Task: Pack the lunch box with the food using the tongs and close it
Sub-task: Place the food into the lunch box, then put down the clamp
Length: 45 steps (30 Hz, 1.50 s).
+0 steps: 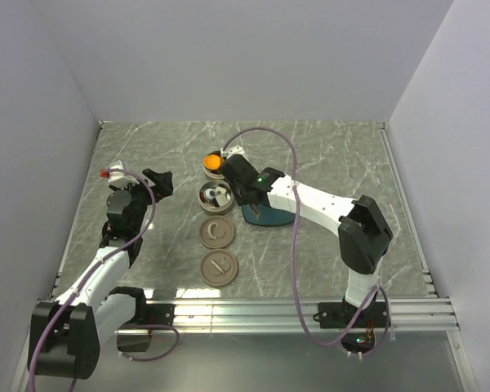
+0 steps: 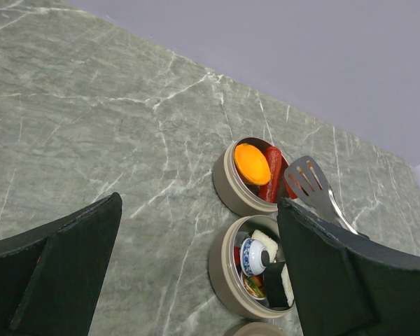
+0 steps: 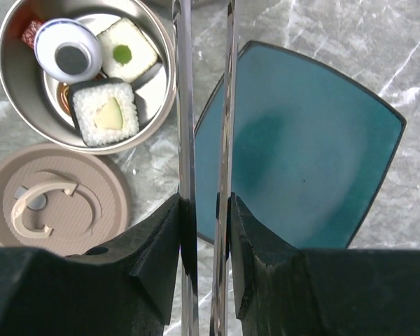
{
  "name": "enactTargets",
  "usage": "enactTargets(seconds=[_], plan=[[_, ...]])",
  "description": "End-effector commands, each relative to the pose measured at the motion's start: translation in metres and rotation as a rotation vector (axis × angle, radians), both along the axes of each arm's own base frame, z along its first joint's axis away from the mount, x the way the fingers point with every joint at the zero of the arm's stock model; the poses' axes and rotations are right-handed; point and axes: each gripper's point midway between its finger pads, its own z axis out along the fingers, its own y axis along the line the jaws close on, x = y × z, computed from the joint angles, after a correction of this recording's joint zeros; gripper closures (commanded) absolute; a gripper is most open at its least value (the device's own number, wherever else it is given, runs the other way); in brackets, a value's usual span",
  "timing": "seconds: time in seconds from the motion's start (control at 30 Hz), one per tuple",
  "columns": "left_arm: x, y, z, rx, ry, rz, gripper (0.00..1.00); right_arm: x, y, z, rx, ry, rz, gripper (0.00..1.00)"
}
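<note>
L arm: left gripper (image 1: 158,181) hangs over the table (image 1: 327,155), well apart from the food, fingers (image 2: 63,273) spread wide w/ nothing btwn them.

Centre: lunch box in two round tan tiers, side by side, both uncovered. Far tier (image 2: 222,183) holds the orange ball (image 2: 252,162) + red sausage pieces (image 2: 273,176). Near tier (image 2: 219,269) holds white cubes (image 3: 114,113), one dark-wrapped, one w/ a green dot, plus a blue-rimmed round piece (image 3: 70,56) w/ dark centre. Two lids (image 1: 217,232) lie flat nearer the arms; the closer-up one has a raised C-shaped handle. Mark on the other is too small to read.

Tongs (image 3: 184,105): slotted tip just beside the far tier's rim by the sausage; touching or not, can't tell.

R arm: right gripper (image 3: 206,210) clamped on the tongs, their arms squeezed nearly together.

Teal plate (image 3: 315,140) lies beside the near tier, under the tongs.
</note>
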Motion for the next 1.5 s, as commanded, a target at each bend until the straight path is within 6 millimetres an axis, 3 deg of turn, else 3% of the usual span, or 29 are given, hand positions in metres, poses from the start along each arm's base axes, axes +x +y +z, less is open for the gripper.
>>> enactTargets(seconds=[0.0,0.23,0.43,0.8,1.2,1.47], plan=[[0.005,-0.001,0.021,-0.012,-0.064,-0.006,0.01,0.019,0.013,0.022,0.06,-0.061,0.003,0.64],[0.005,-0.001,0.021,-0.009,-0.064,-0.006,0.01,0.025,0.008,0.019,0.038,-0.059,-0.019,0.6],[0.005,-0.001,0.023,-0.01,-0.068,-0.008,0.01,0.027,0.01,0.022,0.045,-0.065,-0.016,0.5],[0.005,-0.001,0.023,-0.01,-0.068,-0.008,0.01,0.029,0.006,0.031,0.056,-0.089,-0.033,0.49],[0.004,-0.001,0.023,-0.011,-0.07,-0.006,0.01,0.014,-0.029,0.054,0.072,-0.159,-0.119,0.5],[0.004,-0.001,0.023,-0.013,-0.07,-0.007,0.0,-0.001,-0.076,0.065,0.059,-0.202,-0.223,0.5]])
